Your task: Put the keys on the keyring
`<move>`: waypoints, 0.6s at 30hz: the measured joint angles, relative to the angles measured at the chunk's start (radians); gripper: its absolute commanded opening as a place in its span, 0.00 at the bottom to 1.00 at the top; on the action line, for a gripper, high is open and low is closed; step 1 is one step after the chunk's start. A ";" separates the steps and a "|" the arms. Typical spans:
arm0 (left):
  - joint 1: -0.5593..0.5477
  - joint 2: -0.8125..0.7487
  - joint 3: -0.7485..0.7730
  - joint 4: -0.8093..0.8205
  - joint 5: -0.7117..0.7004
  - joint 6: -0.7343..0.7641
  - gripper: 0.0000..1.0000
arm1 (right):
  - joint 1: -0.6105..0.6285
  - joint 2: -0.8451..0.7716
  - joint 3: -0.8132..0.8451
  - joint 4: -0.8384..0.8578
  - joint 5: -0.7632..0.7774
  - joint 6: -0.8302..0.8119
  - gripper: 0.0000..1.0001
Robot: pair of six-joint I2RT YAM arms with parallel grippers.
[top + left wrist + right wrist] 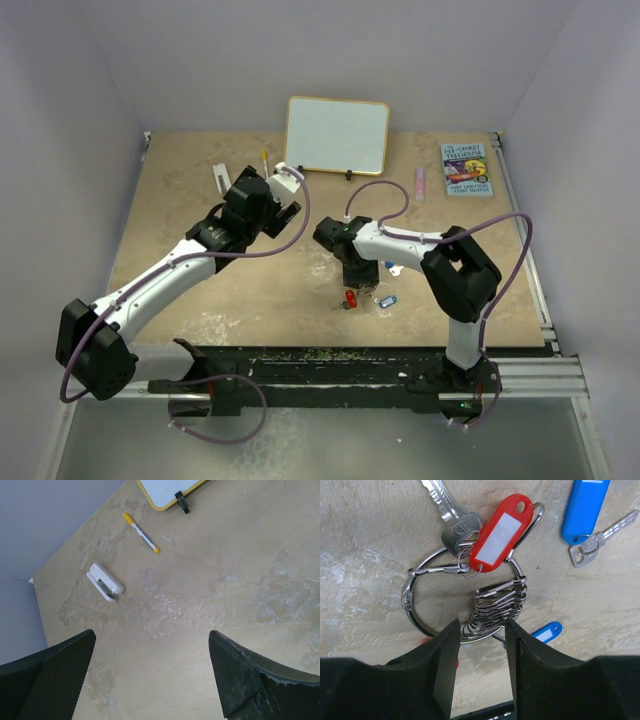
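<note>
Straddling keyring at frame centre with right end effector, red-tagged key attached; holding left end effector spread apart over desk.

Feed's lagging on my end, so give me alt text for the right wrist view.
The right gripper straddles a bundle of wire clips on the silver keyring, which lies on the table. A silver key with a red tag appears hooked to the ring; a blue-tagged key lies apart at upper right.
</note>
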State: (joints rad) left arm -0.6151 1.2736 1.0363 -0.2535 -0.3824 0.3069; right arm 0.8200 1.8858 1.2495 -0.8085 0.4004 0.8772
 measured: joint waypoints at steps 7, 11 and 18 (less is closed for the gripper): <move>0.001 -0.004 -0.009 0.005 -0.001 0.002 0.98 | 0.000 0.007 0.011 -0.012 0.001 0.028 0.34; 0.002 -0.011 -0.019 0.007 -0.004 0.004 0.98 | 0.000 0.003 0.007 -0.026 0.006 0.040 0.34; 0.006 -0.013 -0.026 0.013 -0.008 0.005 0.98 | -0.005 0.001 0.007 -0.109 0.067 0.078 0.38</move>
State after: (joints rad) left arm -0.6086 1.2602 1.0103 -0.2409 -0.3901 0.3122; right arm 0.8146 1.8870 1.2564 -0.9176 0.4671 0.9550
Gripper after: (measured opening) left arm 0.976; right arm 0.359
